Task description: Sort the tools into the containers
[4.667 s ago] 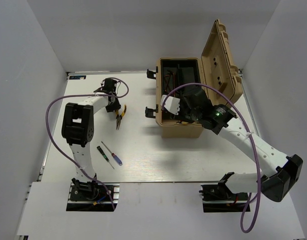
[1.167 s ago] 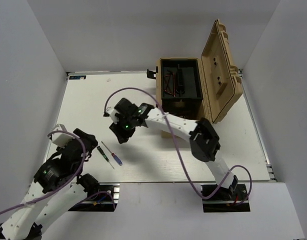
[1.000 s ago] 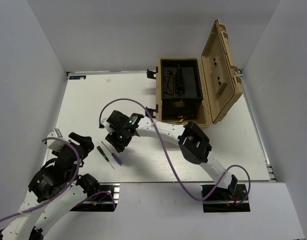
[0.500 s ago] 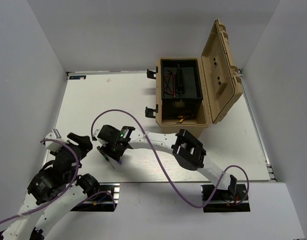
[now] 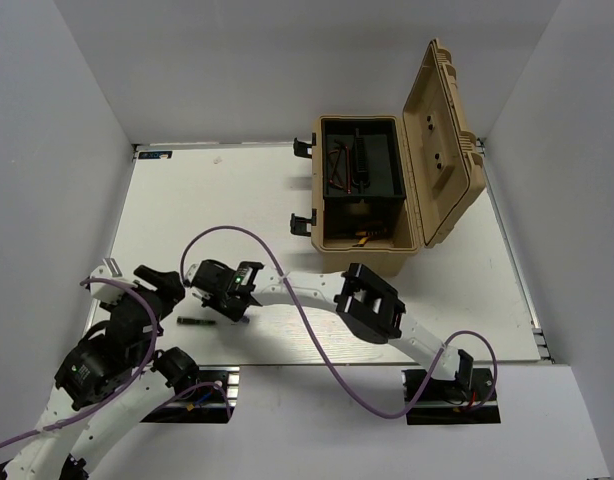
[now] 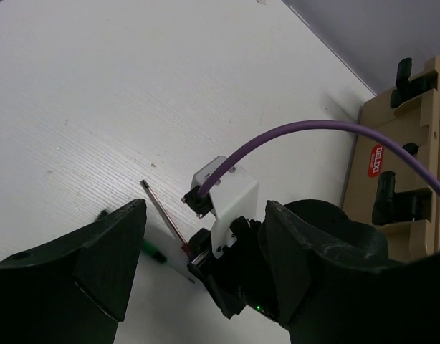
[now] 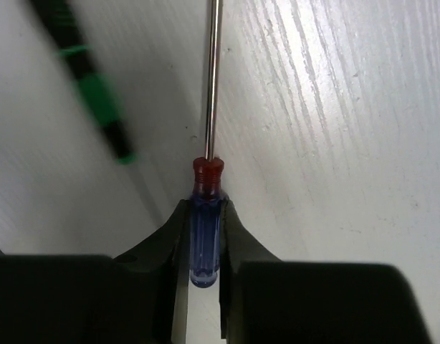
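My right gripper [image 7: 206,208] is shut on the blue handle of a thin screwdriver [image 7: 206,236] with a red collar, low over the table. Its steel shaft [image 7: 213,79] points away from me. In the top view this gripper [image 5: 223,300] is at the near left of the table. A green-handled screwdriver [image 7: 91,93] lies just left of it, blurred, and it also shows on the table [image 5: 197,322]. My left gripper [image 6: 206,208] hangs open and empty just left of the right gripper. Its fingers [image 6: 109,265] frame the blue screwdriver's shaft [image 6: 163,211].
The tan toolbox [image 5: 362,255] stands at the back right with its lid [image 5: 442,140] raised. Red-handled tools [image 5: 337,160] lie in its black tray, and a yellow-handled one [image 5: 365,238] is in front. The right arm's purple cable [image 5: 287,285] loops over the table. White walls enclose the table.
The right arm swung toward the near left, came down on the blue screwdriver and shut on its handle. The green screwdriver shifted and now lies crosswise. The left arm rose, drew back and opened its gripper wider.
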### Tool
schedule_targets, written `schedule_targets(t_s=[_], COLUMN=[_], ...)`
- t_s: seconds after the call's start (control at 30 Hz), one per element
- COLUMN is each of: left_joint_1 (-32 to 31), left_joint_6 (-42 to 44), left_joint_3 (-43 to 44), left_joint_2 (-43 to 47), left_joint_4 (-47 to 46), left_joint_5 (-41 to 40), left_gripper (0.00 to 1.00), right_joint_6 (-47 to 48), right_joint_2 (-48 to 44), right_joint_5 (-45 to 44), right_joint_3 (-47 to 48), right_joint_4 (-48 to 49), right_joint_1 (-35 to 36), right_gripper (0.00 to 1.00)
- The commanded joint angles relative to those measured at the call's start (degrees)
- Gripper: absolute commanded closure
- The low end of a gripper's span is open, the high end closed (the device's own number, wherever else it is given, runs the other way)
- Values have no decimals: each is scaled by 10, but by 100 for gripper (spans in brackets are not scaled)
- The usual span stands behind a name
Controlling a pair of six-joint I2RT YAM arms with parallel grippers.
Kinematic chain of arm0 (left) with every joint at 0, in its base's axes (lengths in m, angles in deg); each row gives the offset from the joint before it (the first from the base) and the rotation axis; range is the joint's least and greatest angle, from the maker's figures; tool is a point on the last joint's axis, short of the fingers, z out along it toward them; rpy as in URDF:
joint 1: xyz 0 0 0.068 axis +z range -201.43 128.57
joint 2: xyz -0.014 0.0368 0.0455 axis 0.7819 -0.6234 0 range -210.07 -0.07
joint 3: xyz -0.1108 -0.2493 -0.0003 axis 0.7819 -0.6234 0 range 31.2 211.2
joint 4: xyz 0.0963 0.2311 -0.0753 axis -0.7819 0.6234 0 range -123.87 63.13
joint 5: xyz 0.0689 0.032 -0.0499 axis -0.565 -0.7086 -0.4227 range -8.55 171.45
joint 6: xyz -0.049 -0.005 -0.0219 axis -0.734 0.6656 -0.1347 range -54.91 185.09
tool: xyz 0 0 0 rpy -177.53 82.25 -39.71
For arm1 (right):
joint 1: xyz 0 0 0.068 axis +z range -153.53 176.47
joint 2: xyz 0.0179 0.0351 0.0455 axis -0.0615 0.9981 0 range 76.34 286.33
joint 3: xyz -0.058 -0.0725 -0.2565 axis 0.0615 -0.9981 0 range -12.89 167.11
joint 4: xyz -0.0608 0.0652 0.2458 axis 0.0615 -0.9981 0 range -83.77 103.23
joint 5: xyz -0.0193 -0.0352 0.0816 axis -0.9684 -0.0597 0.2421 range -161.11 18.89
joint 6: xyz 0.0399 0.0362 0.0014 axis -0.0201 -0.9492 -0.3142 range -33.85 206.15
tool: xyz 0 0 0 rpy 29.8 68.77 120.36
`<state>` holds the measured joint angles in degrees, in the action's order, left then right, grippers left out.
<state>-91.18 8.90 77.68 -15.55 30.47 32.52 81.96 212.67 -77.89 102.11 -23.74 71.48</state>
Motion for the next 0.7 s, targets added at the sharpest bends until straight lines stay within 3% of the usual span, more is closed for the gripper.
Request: schedule_targets(t_s=[0.0,0.03,0.3,0.47,0.57,0.67], left_joint_1=[1,1,1,1,1,1], left_joint_6=[-4,-9,-110,-117,-83,-25], left_joint_3=[-2,-9,-52,-94,-113,-118], left_joint_2=[-2,-11,-161,-189,-173,-160], left_joint_4=[4,4,4,-55,-95,-123], left_joint_5=[-14,-14,31,79,108,128], left_gripper=[23,24,26,26,31,51], right_joint_6=[-7,-6,22,71,98,114], right_joint_2=[5,3,-86,-158,-200,-233], right_joint_5=[-12,-14,-54,-33,-15,-17], right_joint_3=[-17,-22,-61,-45,-29,-1], right_joint_4=[-16,-19,-25,-28,-27,-21], right_joint_1=[-5,-9,-72,-135,-156,-176], right_gripper=[89,100,100,100,100,100])
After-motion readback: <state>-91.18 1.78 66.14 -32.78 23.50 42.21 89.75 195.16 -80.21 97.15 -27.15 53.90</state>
